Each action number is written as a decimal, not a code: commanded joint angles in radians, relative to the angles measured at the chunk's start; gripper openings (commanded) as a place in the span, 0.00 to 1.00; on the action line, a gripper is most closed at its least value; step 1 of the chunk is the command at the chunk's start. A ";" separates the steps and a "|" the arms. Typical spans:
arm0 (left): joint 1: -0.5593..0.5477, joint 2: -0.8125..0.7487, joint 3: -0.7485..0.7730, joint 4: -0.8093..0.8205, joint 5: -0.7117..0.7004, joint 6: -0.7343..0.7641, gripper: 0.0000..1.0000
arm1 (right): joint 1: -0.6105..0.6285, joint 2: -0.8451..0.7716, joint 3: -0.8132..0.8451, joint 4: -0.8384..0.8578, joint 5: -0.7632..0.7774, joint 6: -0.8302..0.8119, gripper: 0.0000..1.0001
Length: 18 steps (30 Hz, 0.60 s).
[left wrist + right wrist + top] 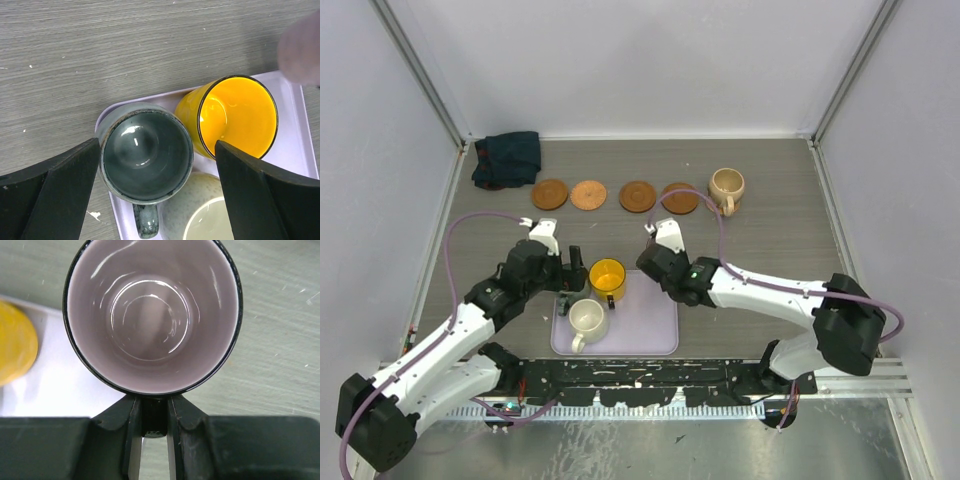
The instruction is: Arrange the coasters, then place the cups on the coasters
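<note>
Left arm [470, 320] reaches up from the near-left corner, elbow bent, wrist pointing down over the lavender tray's [655, 335] left far corner. Left gripper [156, 145] gapes wide, its fingers [60, 195] straddling the grey-green cup [145, 152] and gripping nothing. That cup stands in the tray, with the yellow cup [237, 117] just beside it and the cream cup [200, 220] touching it on the near side. Right arm [770, 290] stretches in from the right. Right gripper [152, 407] is pinched on the handle of the mauve cup [152, 315], which sits at the tray's far right edge, partly over bare table [770, 220]. Whether that cup is lifted I cannot tell. Count: five cups, three in the tray. Four coasters [549, 194] show in a far row, and the tan cup [726, 186] stands at its right end. One dark cloth [507, 158] lies far left.
</note>
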 commanded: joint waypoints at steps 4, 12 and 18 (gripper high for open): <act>-0.001 0.036 0.039 0.082 -0.001 0.034 0.98 | -0.123 0.089 0.218 0.158 0.134 -0.083 0.01; -0.001 0.092 0.070 0.111 -0.015 0.058 0.98 | -0.321 0.246 0.358 0.267 0.014 -0.153 0.01; -0.001 0.152 0.084 0.164 -0.041 0.087 0.98 | -0.437 0.402 0.494 0.314 -0.063 -0.219 0.01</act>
